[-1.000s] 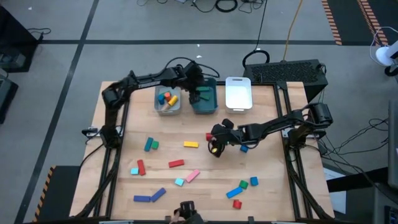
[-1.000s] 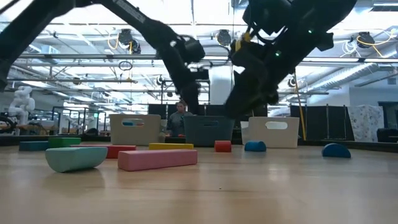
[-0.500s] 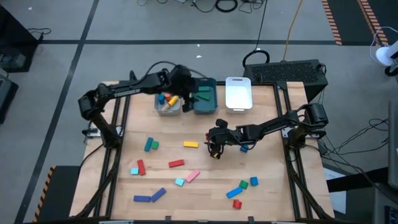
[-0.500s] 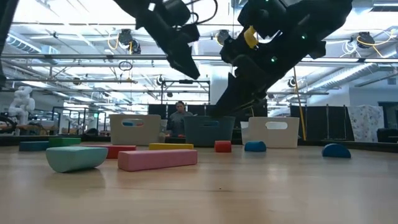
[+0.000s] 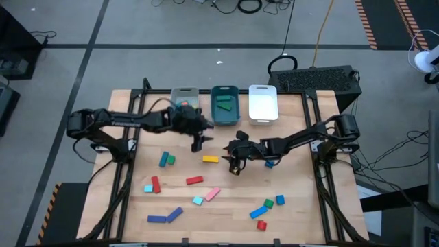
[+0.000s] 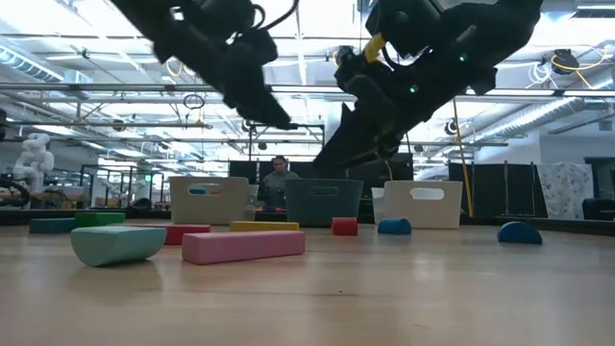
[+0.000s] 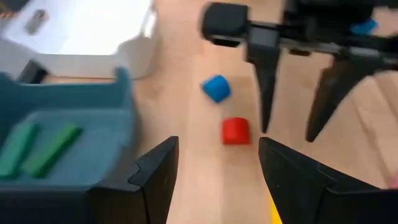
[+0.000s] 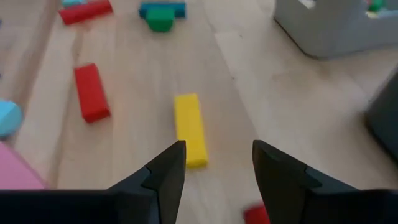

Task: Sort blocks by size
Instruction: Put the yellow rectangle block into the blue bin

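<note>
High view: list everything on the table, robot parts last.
Trays: three; grey tray, teal tray, white tray; in a row at the far edge.
Green bars: two; green; in the teal tray.
Yellow bar: one; yellow; mid-table.
Red bars: two; red; left of centre.
Pink bar: one; pink; near centre.
Blue bars: four; blue; two near-left, one left of the yellow bar, one near-right.
Small blocks: several; cyan, blue, green, red; scattered.
Left gripper: dark; open, in front of the trays.
Right gripper: dark; open, beside the yellow bar.

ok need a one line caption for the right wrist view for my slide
Right gripper, fingers open and empty, hovers over the table just short of a yellow bar, a red block lying nearby.
</note>
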